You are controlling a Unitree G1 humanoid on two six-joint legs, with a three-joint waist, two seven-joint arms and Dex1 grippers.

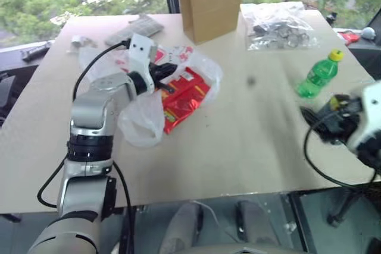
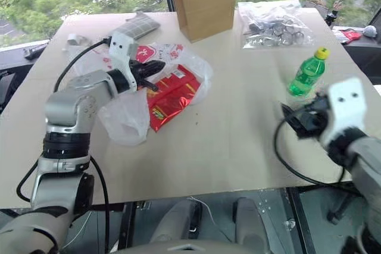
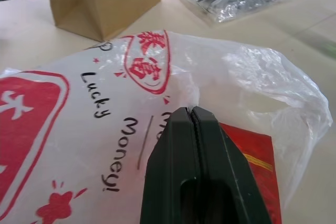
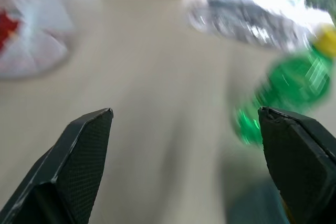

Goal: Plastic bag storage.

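Observation:
The plastic bag (image 1: 143, 124), crinkly translucent white film with red printed patches, lies left of centre on the table, and a red packet (image 1: 186, 96) shows through it. My left gripper (image 1: 168, 78) is over the bag's top. In the left wrist view its fingers (image 3: 173, 150) are pressed together, and the film (image 3: 252, 72) gathers into a crease at their tips. My right gripper (image 2: 292, 117) hangs over the table's right side, well away from the bag, open wide with nothing between its fingers (image 4: 86, 140).
A tall brown paper bag (image 1: 211, 1) stands at the back centre, with a clear bag of dark parts (image 1: 277, 28) to its right. A green bottle (image 1: 318, 75) with a yellow cap is just beyond my right gripper. Flat grey items (image 1: 137, 28) lie at the back left.

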